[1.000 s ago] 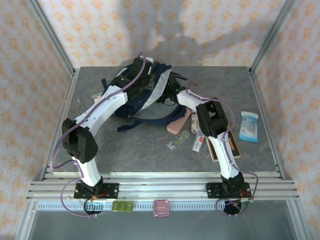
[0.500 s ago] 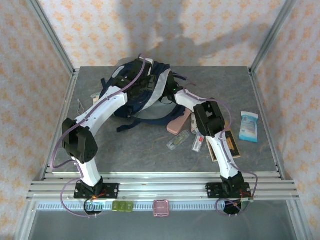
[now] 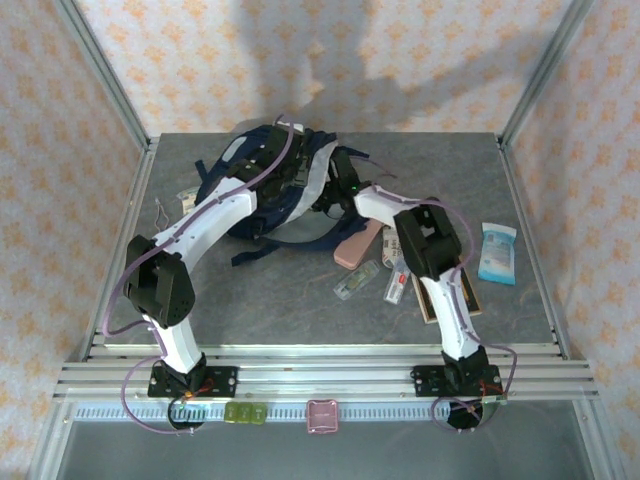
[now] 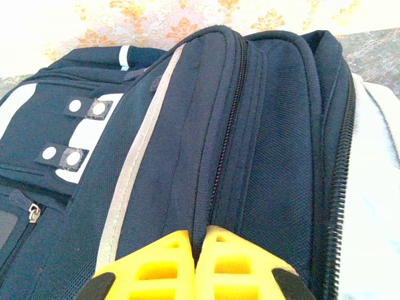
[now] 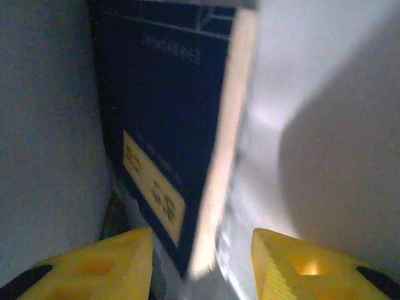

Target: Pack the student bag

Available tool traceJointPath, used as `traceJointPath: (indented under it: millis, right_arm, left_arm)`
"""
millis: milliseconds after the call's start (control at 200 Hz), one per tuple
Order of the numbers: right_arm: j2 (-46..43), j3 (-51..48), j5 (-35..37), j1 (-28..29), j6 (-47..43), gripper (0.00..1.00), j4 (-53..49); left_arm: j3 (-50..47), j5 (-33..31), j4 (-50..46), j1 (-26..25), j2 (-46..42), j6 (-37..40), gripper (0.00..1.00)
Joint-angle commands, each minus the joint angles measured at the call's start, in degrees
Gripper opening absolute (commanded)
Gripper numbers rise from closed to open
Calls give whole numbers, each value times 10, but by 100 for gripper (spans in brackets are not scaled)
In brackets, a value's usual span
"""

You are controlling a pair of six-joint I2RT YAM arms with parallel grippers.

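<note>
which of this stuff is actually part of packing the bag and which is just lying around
Part of the job: student bag; dark blue book inside it, between the open right gripper; left gripper at the bag's zip seam; probably waiting to go in: pink case, tissue packet.
Probably just lying about: green piece and pink piece on the front rail.

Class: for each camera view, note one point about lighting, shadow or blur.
Top external: evenly lit and sharp, with broad soft shadows on the patterned back wall. Left wrist: the student bag is crisp, its pale right edge washed out. Right wrist: dim and smeared; the navy book is blurred.
</note>
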Motion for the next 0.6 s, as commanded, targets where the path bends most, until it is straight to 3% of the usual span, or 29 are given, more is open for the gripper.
traceJointPath:
  millis: [0, 400, 596]
  right_arm:
    - [-89, -79, 12, -25, -35, 45, 22]
    - [-305, -279, 32, -63, -96, 44, 38]
    - [-431, -329, 108, -87, -146, 44, -51]
  left_arm:
    - [-13, -37, 50, 19, -39, -21, 0]
    - [-36, -57, 74, 24, -26, -31, 0]
    - [-47, -47, 89, 18, -3, -42, 0]
